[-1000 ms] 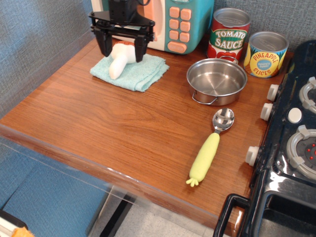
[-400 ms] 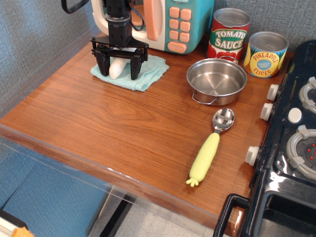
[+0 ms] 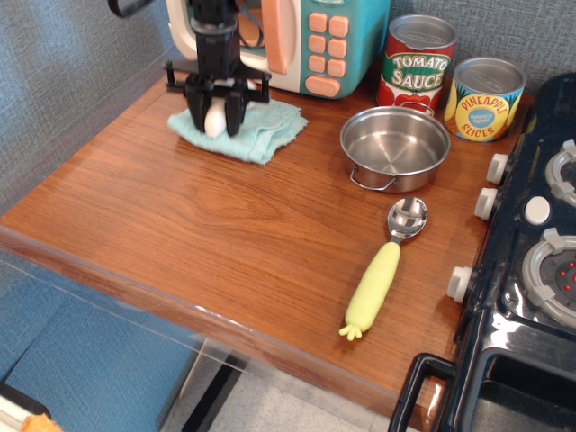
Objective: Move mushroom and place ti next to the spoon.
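Claw [image 3: 216, 121]: wide apart around the mushroom [image 3: 214, 120] a moment ago, its fingers have now drawn in and pinch the white stem, low over the teal cloth [image 3: 261, 135] at the back left of the surface [image 3: 225, 225]. Your grasp looks made. The mushroom has not left the cloth; the spoon [image 3: 382, 268] lies well apart at the right front, so lift and carry remain.

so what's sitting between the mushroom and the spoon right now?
Mostly bare wood table. The mushroom is in the gripper on the teal cloth; the steel pot sits just off the straight line to the spoon. Only this one view shows it.
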